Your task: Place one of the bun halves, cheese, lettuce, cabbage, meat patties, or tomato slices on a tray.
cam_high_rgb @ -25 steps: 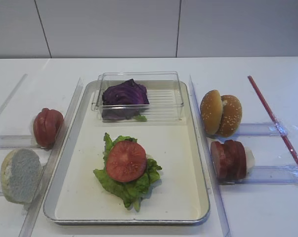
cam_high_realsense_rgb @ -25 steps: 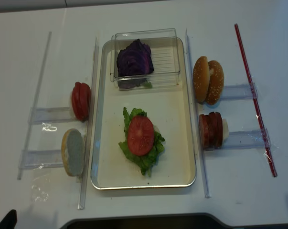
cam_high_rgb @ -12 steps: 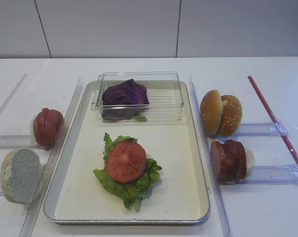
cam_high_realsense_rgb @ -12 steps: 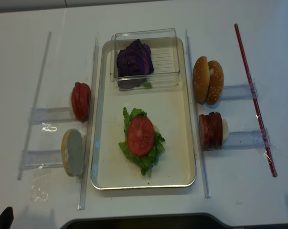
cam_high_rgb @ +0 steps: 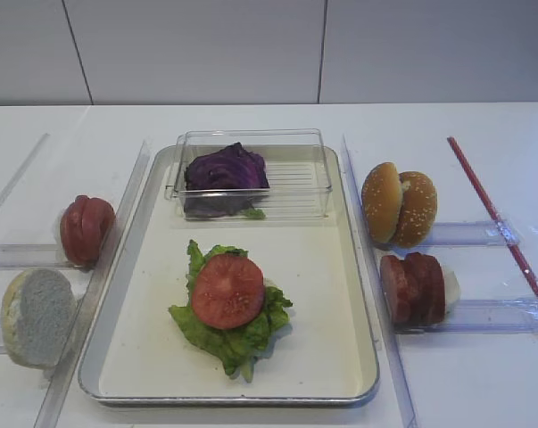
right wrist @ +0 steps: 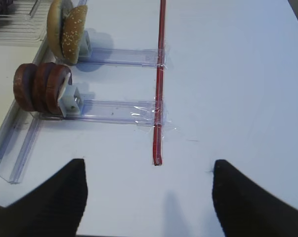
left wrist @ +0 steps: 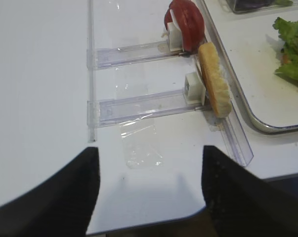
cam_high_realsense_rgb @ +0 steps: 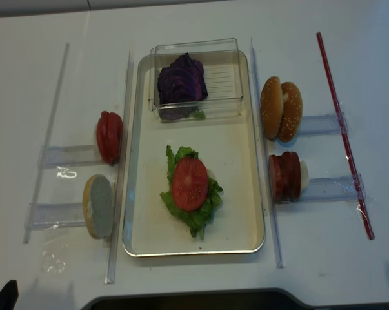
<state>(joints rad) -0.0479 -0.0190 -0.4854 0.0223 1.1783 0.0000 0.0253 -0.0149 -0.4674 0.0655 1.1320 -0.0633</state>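
White counter; tomato slice (cam_high_rgb: 228,292) sat on lettuce (cam_high_rgb: 235,332) in tray (cam_high_rgb: 139,259). Both grippers (left wrist: 148,185) (right wrist: 148,190) parted, empty; next pick probably a meat patty (cam_high_rgb: 413,288).

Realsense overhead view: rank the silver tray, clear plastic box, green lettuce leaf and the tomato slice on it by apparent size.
1. Silver metal tray
2. Clear plastic box
3. Ruffled green lettuce leaf
4. Round red tomato slice lying on the lettuce

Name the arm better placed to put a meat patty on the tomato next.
Probably right. The meat patties stand right of the tray, ahead of the open right hand; the left hand faces tomato and bun.
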